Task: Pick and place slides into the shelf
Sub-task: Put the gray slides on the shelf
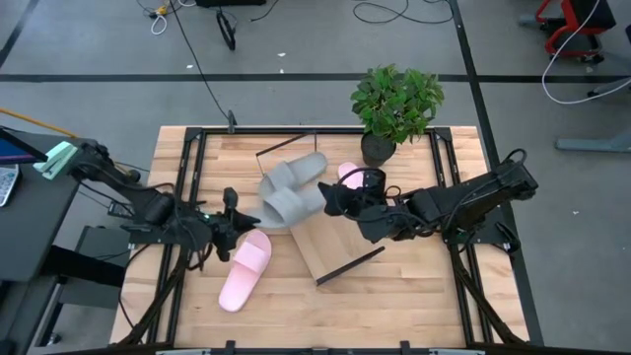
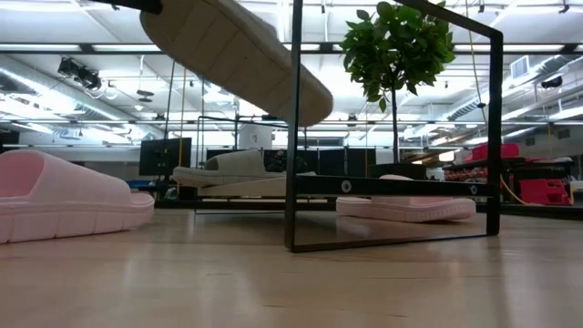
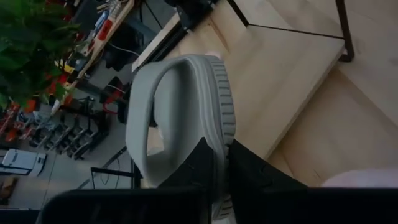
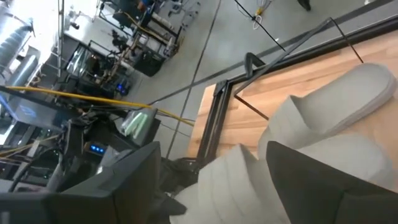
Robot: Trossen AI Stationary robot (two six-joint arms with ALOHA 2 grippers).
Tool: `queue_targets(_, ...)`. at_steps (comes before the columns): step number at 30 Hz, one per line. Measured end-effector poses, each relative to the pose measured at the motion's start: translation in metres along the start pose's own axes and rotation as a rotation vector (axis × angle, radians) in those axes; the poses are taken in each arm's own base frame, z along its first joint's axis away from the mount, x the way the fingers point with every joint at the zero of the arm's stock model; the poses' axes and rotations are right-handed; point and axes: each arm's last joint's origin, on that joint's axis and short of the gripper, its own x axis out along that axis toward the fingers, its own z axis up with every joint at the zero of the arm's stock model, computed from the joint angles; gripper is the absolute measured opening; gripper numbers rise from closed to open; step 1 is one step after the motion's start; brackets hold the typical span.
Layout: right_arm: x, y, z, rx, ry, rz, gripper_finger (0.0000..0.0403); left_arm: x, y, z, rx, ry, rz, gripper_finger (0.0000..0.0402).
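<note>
A grey slide point(image 1: 288, 207) is held in the air over the shelf point(image 1: 330, 247); in the low view it hangs high and tilted point(image 2: 237, 50). My left gripper point(image 1: 240, 219) is shut on its left end. My right gripper point(image 1: 333, 201) is open above and short of its right end, the sole point(image 4: 233, 180) not between its fingers. A second grey slide point(image 1: 301, 171) lies sole down on the shelf's far end. One pink slide point(image 1: 245, 268) lies on the table near the left. The other pink slide point(image 1: 347, 174) lies by the plant pot. My left gripper pinches the ribbed rim of the sole point(image 3: 219, 134) between its two fingers, at the slide's end toward the table's left. The fingers come level from the left. The slide is lifted clear and tilted, its strap point(image 3: 146, 106) turned sideways. My right gripper does not touch the slide.
A potted plant point(image 1: 394, 104) stands at the table's far edge, right of centre. The shelf lies askew on the table, and its black end frame point(image 2: 296, 137) stands upright near the front. Free board lies between the grey slide and that frame.
</note>
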Motion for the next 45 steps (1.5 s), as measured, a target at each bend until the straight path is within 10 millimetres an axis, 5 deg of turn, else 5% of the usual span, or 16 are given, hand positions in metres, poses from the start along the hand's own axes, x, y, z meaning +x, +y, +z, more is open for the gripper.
queue_targets(22, -0.002, -0.001, -0.007, -0.020, 0.042, 0.003, 0.0294, 0.088, -0.055, 0.004, 0.105, 0.239, 0.054, 0.0028)
queue_targets(45, -0.014, -0.001, -0.017, -0.077, 0.085, 0.016, 0.0290, 0.103, -0.054, -0.007, 0.006, 0.298, -0.023, 0.0031)
